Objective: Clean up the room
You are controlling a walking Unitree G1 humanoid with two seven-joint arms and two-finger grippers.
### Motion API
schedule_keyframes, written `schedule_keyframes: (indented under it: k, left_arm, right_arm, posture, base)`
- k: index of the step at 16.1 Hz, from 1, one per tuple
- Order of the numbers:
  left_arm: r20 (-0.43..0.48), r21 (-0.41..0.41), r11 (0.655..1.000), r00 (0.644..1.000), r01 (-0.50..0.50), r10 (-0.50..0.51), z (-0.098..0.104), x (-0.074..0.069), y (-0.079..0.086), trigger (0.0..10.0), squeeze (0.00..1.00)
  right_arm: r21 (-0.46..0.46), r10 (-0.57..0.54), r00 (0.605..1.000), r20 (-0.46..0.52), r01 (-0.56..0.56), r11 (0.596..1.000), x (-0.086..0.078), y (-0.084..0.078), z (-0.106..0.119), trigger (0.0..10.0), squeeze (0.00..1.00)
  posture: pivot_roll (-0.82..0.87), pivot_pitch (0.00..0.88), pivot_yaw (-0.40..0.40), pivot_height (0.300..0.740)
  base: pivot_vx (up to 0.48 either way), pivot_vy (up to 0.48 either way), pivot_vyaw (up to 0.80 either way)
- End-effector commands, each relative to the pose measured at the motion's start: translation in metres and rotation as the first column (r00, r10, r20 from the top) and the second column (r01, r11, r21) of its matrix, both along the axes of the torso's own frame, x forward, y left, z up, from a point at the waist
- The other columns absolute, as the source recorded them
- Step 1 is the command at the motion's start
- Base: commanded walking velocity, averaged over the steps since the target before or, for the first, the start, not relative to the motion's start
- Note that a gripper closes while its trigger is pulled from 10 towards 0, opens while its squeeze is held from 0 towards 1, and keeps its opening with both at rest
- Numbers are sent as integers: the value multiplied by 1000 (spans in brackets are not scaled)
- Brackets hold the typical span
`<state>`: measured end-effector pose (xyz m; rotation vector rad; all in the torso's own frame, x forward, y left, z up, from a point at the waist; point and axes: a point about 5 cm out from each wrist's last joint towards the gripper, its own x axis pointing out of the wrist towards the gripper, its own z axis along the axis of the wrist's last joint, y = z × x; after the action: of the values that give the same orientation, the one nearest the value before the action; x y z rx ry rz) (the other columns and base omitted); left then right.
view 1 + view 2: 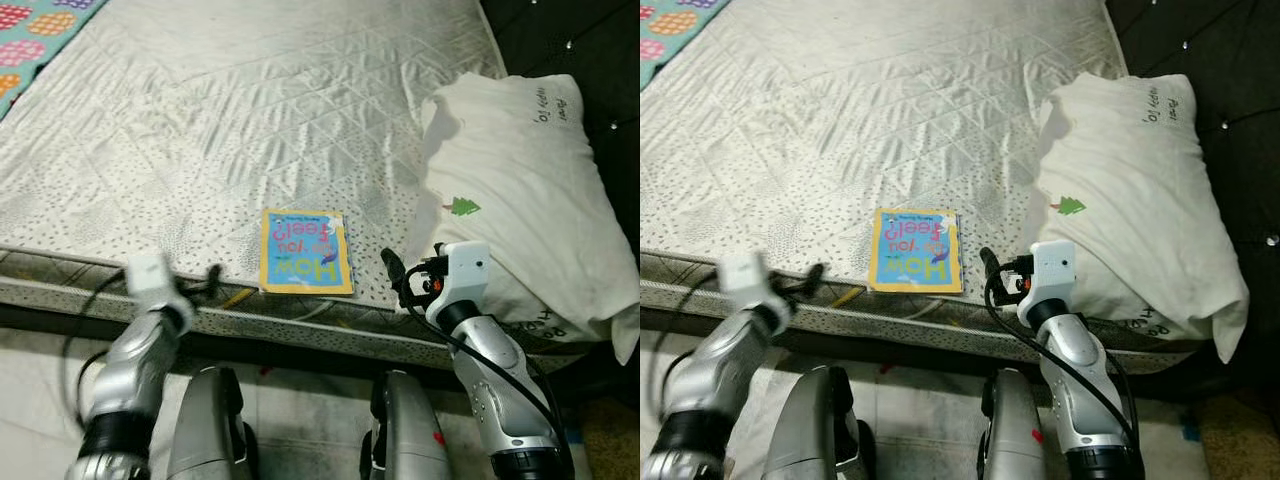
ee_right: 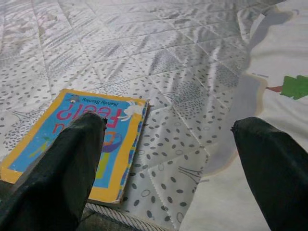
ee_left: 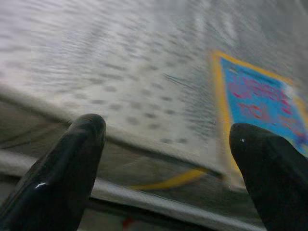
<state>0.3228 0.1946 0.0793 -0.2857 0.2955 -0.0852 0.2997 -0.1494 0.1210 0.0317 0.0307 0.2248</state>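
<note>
Quilted grey mattress [image 1: 250, 110], pale floor [image 1: 300, 400]

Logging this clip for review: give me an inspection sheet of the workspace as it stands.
Surface: bare quilted mattress, grey dotted pattern, no sheet.
Job's things: children's book with yellow border lying flat near the mattress's front edge; white pillow with a small green tree print at the right end.
Clutter: colourful patterned blanket at the far left corner.
Grippers: left tool open, at the mattress edge left of the book; right tool open, between book and pillow. Both empty.
Cables: black cable along the right forearm.
Surroundings: dark headboard behind the pillow; pale floor below.
</note>
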Motion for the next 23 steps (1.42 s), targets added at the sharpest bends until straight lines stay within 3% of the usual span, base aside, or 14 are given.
schedule_keyframes:
  k: [1, 4, 7, 11, 17, 21, 23]
  left_arm:
    - [-42, -9, 999, 998, 52, -52, -7, -1, -9, 10000, 0]
    - [-110, -16, 982, 976, 188, -188, -13, 4, -37, 10000, 0]
    - [-188, -35, 959, 941, 280, -282, -22, 2, -51, 10000, 0]
    - [-217, -57, 940, 914, 338, -342, -26, 4, -66, 10000, 0]
    - [-236, -84, 952, 922, 295, -307, -36, 10, -68, 10000, 0]
    - [-237, -98, 954, 924, 284, -299, -36, 14, -72, 10000, 0]
    - [-229, -113, 959, 932, 260, -280, -36, 16, -70, 10000, 0]
  right_arm:
    - [-8, -20, 1000, -3, 20, 1000, -2, -5, -2, 10000, 0]
    - [-19, -29, 999, 16, 29, 999, -1, -8, 2, 10000, 0]
    - [-22, -28, 999, 18, 28, 999, -1, -7, 2, 10000, 0]
    - [-29, -40, 999, 29, 40, 999, -3, -10, 4, 10000, 0]
    - [-43, -49, 998, 37, 51, 998, -10, -13, 7, 10000, 0]
    - [-48, 61, 998, 12, -61, 997, -22, -5, 6, 10000, 0]
    - [-48, 49, 999, 11, -48, 998, -24, -7, 7, 10000, 0]
  posture:
    - [-132, 156, -51, 585]
    - [-146, 155, -48, 585]
    - [-155, 159, -53, 585]
    - [-175, 161, -41, 585]
    - [-212, 177, -37, 585]
    - [-229, 185, -36, 585]
    - [-248, 188, -30, 585]
  base:
    - [0, 0, 0]
    - [0, 0, 0]
    - [0, 0, 0]
    - [0, 0, 0]
    - [0, 0, 0]
    - [0, 0, 0]
    - [0, 0, 0]
